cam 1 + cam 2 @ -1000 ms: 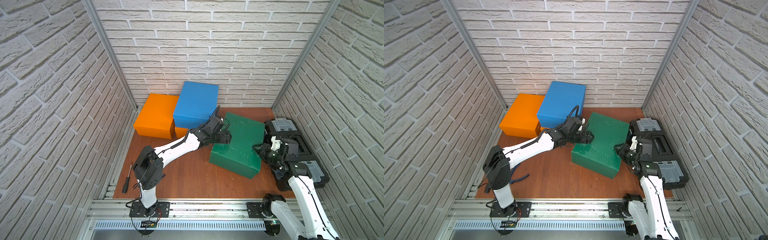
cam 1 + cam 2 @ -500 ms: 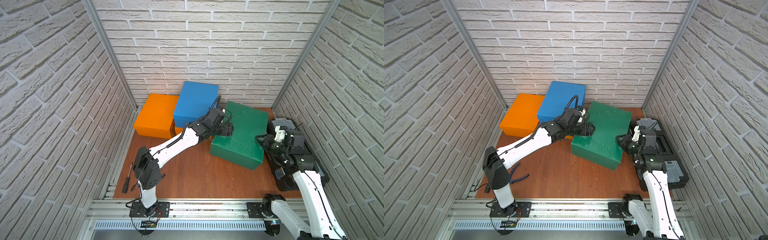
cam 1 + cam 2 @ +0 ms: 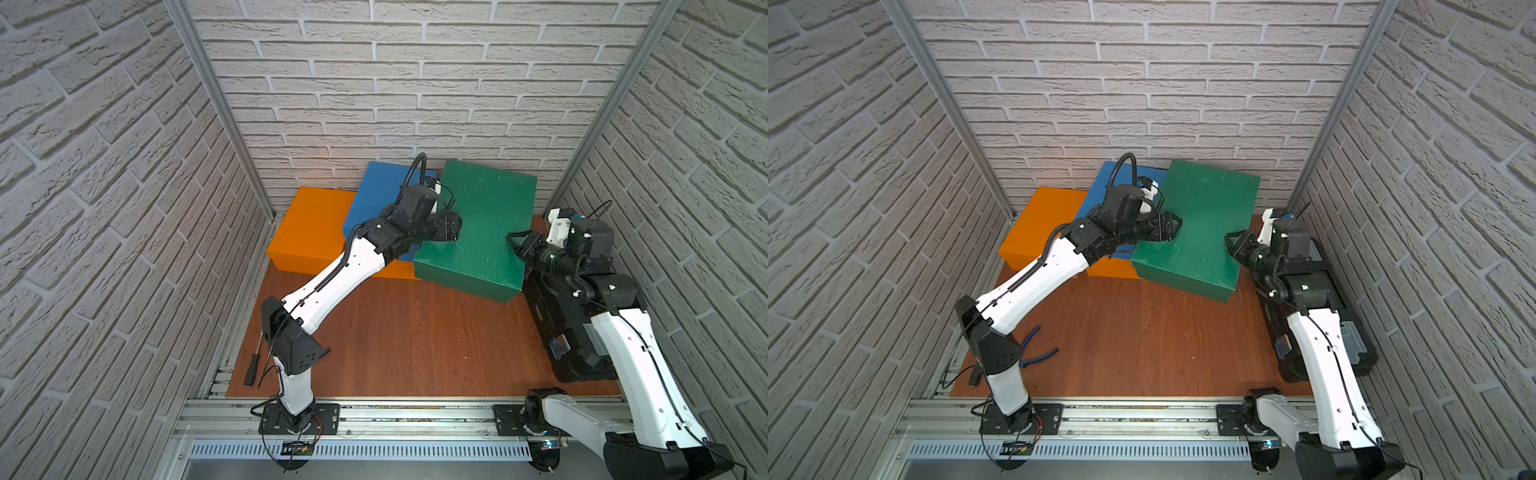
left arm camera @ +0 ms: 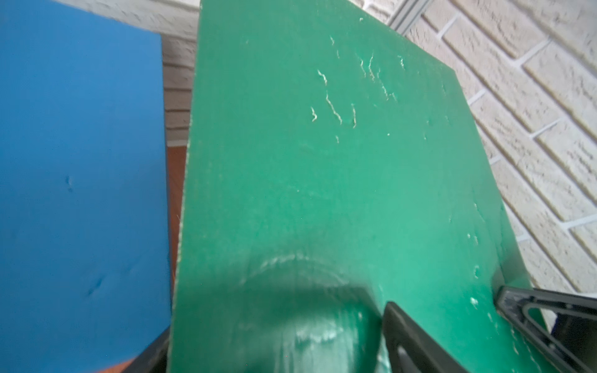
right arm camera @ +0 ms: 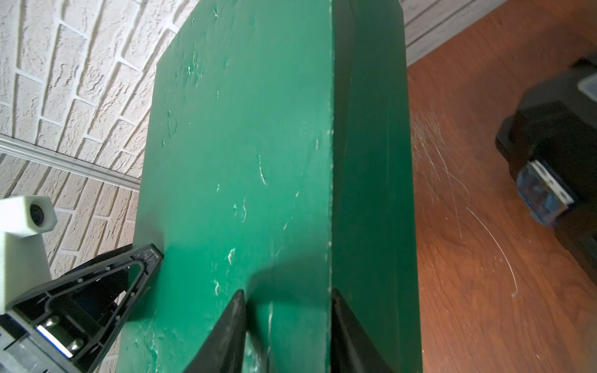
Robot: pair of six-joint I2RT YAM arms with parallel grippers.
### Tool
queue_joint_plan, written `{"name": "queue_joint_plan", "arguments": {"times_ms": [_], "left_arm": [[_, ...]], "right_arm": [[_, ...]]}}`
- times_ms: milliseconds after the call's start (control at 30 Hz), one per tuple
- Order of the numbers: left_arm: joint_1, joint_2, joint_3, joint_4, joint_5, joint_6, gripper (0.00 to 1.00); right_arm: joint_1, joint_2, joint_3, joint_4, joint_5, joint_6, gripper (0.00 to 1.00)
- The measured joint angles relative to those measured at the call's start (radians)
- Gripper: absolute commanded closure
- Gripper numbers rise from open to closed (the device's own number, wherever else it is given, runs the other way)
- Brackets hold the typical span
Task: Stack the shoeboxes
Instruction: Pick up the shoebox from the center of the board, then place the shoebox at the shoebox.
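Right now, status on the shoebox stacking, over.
Left gripper, right gripper clamp green shoebox's opposite edges. Aloft, tilted, beside blue shoebox. Black toolbox close beside it.

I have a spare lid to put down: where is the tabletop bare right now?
Bare: the front-middle of the brown wooden tabletop, between the left arm's base, the black plastic toolbox and the dark green cardboard shoebox. Crowded: the back, with the orange cardboard shoebox and blue cardboard shoebox; blue-handled pliers lie front left.
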Motion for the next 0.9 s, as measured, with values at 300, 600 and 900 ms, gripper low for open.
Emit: {"name": "queue_joint_plan", "arguments": {"times_ms": [300,600,900], "left_arm": [[0.081,-0.005,0.019,0.011,-0.017,0.000,0.13],[0.202,-0.032,0.023,0.042,-0.011,0.001,0.12],[0.381,-0.049,0.024,0.043,0.029,0.020,0.11]], "right_arm": [[0.107,0.207,0.230,-0.024,0.068,-0.034,0.63],[0.193,0.457,0.529,-0.042,0.080,-0.068,0.63],[0.271,0.805,0.931,-0.052,0.025,-0.082,0.63]]}}
